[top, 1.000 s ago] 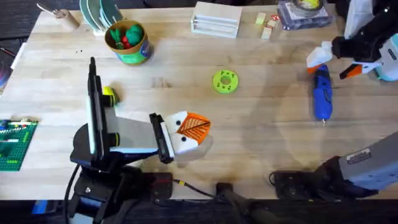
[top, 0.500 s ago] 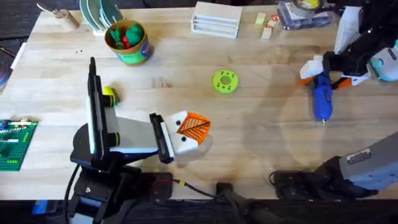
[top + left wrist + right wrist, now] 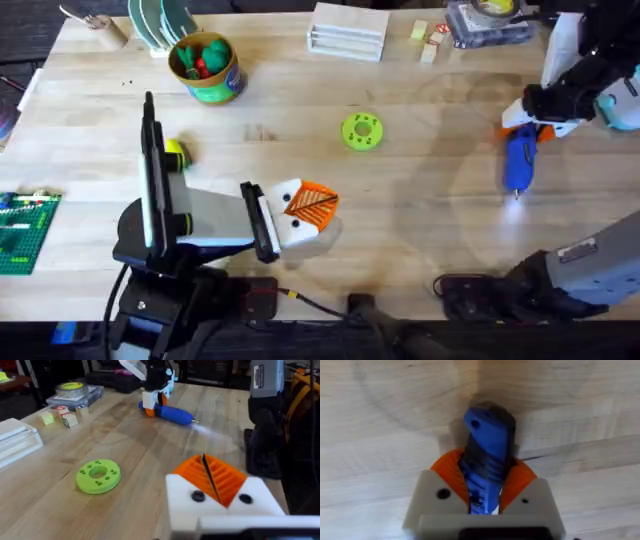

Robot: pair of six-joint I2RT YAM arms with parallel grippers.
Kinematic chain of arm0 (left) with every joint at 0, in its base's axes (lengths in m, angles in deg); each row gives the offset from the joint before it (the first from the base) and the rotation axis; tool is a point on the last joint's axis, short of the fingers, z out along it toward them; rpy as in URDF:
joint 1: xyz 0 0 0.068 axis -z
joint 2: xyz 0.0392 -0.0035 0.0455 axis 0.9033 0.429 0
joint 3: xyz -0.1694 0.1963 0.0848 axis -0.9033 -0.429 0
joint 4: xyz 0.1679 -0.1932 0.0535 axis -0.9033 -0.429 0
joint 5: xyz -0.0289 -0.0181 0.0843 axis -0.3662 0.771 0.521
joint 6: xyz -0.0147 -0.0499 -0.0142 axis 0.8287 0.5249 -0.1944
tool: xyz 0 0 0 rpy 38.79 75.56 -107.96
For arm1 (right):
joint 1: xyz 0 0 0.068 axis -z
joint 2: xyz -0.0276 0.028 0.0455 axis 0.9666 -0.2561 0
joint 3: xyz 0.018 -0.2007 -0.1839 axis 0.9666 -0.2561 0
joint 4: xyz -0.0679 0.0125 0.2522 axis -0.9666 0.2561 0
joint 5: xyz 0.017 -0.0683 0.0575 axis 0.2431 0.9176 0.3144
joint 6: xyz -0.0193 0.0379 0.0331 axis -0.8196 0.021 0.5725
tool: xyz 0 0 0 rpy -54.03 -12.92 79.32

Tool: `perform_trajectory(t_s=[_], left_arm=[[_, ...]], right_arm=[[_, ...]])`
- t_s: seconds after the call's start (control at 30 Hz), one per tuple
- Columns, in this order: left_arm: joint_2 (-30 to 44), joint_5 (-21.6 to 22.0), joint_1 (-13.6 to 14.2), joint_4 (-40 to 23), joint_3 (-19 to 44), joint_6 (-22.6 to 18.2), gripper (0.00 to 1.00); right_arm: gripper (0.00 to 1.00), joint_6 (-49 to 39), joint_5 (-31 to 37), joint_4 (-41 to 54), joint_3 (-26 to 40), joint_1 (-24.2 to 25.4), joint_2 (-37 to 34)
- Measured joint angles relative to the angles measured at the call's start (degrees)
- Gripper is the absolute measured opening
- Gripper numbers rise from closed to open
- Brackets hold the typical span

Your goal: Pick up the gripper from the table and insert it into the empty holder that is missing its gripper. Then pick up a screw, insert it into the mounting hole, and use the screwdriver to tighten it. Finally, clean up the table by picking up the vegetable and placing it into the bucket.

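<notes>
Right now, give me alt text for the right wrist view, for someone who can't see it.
The right gripper, white fingers with orange pads, is closed around the blue screwdriver, which lies on the light wooden table and points away from the camera.

Bare wood surrounds the screwdriver (image 3: pixel 518 160); the green disc (image 3: pixel 362 131) lies well apart.

A lime-green round disc (image 3: pixel 362 131) is seen mid-table. A white box (image 3: pixel 348 31), small blocks (image 3: pixel 428 40) and a green brick plate (image 3: pixel 22 230) are placed near the edges.
</notes>
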Motion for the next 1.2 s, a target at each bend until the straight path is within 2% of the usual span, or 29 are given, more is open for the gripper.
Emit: perform_trajectory(t_s=[0.07, 0.17, 0.2, 0.67, 0.77, 1.03, 1.2], left_arm=[[0.00, 0.00, 0.00, 0.02, 0.00, 0.00, 0.016], [0.00, 0.02, 0.00, 0.02, 0.00, 0.00, 0.016], [0.00, 0.00, 0.00, 0.02, 0.00, 0.00, 0.016], [0.00, 0.01, 0.00, 0.02, 0.00, 0.00, 0.016], [-0.01, 0.00, 0.00, 0.01, 0.00, 0.00, 0.016], [0.00, 0.02, 0.00, 0.02, 0.00, 0.00, 0.016], [0.00, 0.00, 0.00, 0.02, 0.00, 0.00, 0.016]], right_arm=[[0.208, -0.07, 0.35, -0.02, 0.00, 0.02, -0.02], [0.033, -0.02, 1.01, -0.02, 0.02, 0.07, -0.28], [0.019, -0.04, 1.06, -0.02, 0.02, 0.07, -0.28], [0.026, 0.20, -2.49, 4.97, 3.75, -0.48, 0.66], [0.026, 0.22, -2.66, 5.04, 4.63, -0.51, 4.58], [0.026, 1.48, -2.96, 4.39, 5.42, -1.73, 20.54], [0.026, 3.60, -2.96, 1.69, 5.42, -4.70, 30.77]])
